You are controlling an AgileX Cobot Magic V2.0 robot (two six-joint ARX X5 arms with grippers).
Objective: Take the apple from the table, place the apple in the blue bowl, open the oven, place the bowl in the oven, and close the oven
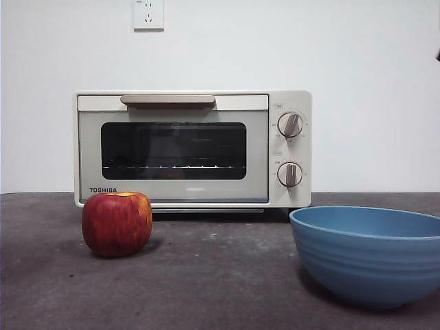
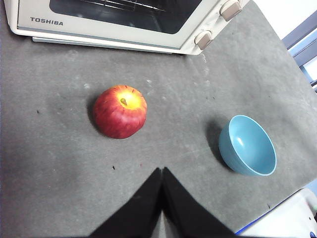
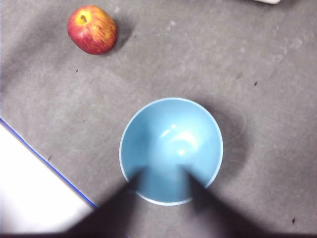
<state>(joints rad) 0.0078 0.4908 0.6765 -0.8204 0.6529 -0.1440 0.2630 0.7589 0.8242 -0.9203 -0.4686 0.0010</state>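
A red apple (image 1: pixel 117 223) sits on the dark grey bench (image 1: pixel 220 289) in front of the closed cream-white oven (image 1: pixel 192 149), with the empty blue bowl (image 1: pixel 371 254) well apart to its side. The left gripper (image 2: pixel 162 171) hangs above the bench near the apple, jaws pressed together; the right gripper (image 3: pixel 161 176) hovers over the bowl, jaws apart, holding nothing.

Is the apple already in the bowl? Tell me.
No, the apple sits on the table, apart from the empty bowl.
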